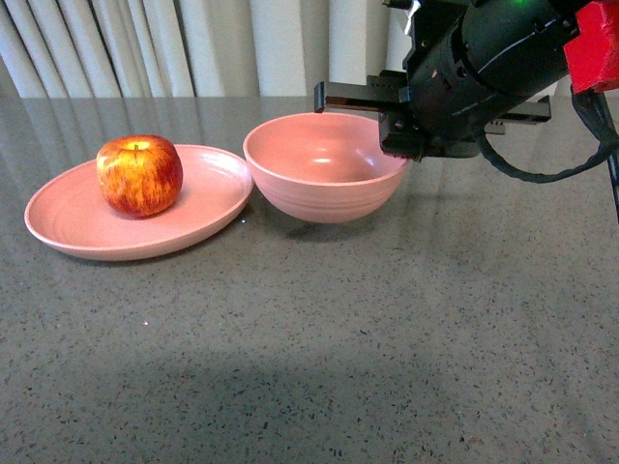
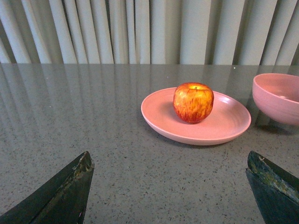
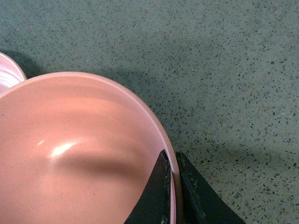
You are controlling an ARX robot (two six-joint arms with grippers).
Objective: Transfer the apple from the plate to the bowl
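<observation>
As things stand on the table (image 1: pixel 290 377): one grey speckled top carries the plate and apple, the bowl held just above it, with a pale curtain (image 1: pixel 193 43) behind it.
Plate (image 1: pixel 58 227): oval, shallow, pink; it lies at 9 o'clock of the bowl, just beside it. I cannot tell whether the rims touch.
Bowl (image 1: pixel 319 198): deep, round, pink and empty.
Right gripper (image 3: pixel 172 161): at the bowl's 3 o'clock rim, nearly closed, one finger inside the wall and one outside, pinching the rim.
Left gripper (image 2: pixel 168 154): spread wide, holding nothing, low over the table and facing the apple from well apart.
Apple (image 1: pixel 139 174): red with yellow streaks, upright on the plate, a little toward its 12 o'clock side, untouched.
Step in hand: the right gripper lowering the bowl beside the plate, with the pick not begun.
Next move: the left gripper likely needs to advance, straddle the apple with jaws wide, close gently, then lift clear of the plate and over the bowl's higher rim.
Count: one table, one plate, one bowl, one apple, two grippers.
</observation>
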